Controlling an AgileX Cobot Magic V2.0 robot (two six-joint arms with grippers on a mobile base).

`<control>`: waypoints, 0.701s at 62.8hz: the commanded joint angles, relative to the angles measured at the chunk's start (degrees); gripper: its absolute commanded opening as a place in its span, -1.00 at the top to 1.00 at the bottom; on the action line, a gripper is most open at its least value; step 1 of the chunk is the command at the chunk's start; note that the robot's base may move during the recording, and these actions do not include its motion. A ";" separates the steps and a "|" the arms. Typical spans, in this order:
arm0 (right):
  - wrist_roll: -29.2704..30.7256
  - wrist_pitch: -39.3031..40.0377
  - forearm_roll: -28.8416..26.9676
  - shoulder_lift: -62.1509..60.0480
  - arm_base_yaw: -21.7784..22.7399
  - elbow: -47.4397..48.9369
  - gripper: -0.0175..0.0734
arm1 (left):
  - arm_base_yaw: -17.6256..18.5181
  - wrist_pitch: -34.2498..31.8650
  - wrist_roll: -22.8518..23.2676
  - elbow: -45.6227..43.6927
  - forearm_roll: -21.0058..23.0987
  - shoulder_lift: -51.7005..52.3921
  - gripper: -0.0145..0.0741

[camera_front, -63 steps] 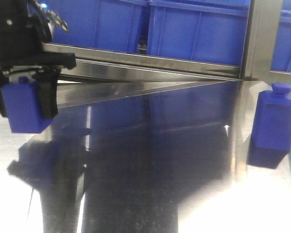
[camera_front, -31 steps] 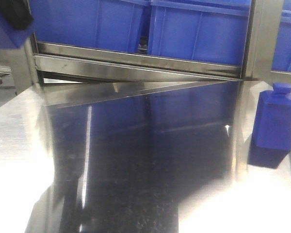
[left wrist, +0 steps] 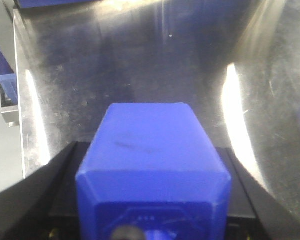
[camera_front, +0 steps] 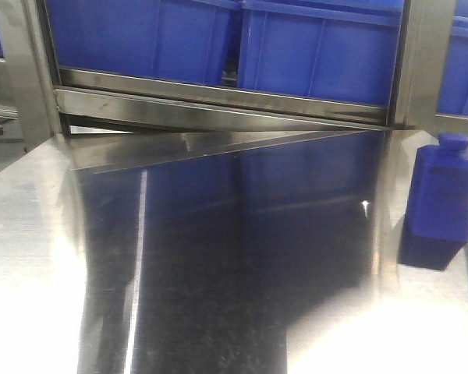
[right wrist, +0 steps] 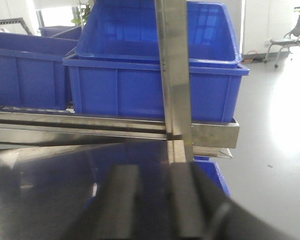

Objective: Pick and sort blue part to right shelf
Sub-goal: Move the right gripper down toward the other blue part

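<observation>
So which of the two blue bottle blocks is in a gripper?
The blue part in the left wrist view, clamped in the left gripper. The other blue bottle stands free on the steel table, at the front view's right.

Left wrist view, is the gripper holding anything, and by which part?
Yes. The left gripper holds the blue part, clamped by its two opposite side walls, with one dark finger on each side.
</observation>
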State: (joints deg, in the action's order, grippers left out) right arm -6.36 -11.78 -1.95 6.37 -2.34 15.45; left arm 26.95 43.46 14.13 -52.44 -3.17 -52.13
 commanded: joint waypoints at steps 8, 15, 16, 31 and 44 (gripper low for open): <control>0.12 -0.92 -0.12 10.90 -5.11 9.91 -0.70 | 0.29 -4.84 -0.26 -0.64 0.35 2.26 0.17; 1.82 -5.79 -0.12 17.50 -9.78 14.81 -0.68 | 0.29 -4.75 -0.26 -0.64 0.35 2.26 0.17; 2.28 -6.54 -0.12 18.82 -10.39 15.42 -0.68 | 0.29 -4.75 -0.26 -0.64 0.35 2.26 0.17; 6.36 -17.54 -0.12 34.09 -18.57 25.74 -0.68 | 0.29 -4.86 -0.26 -0.64 0.35 2.14 0.16; 1.93 -25.75 -0.65 45.22 -18.52 36.81 -0.68 | 0.29 -4.39 -0.34 -0.64 0.35 2.14 0.14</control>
State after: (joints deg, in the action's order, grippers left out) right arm -2.06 -37.75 -2.41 48.01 -20.86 46.08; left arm 26.95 43.20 13.87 -51.56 -3.19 -50.59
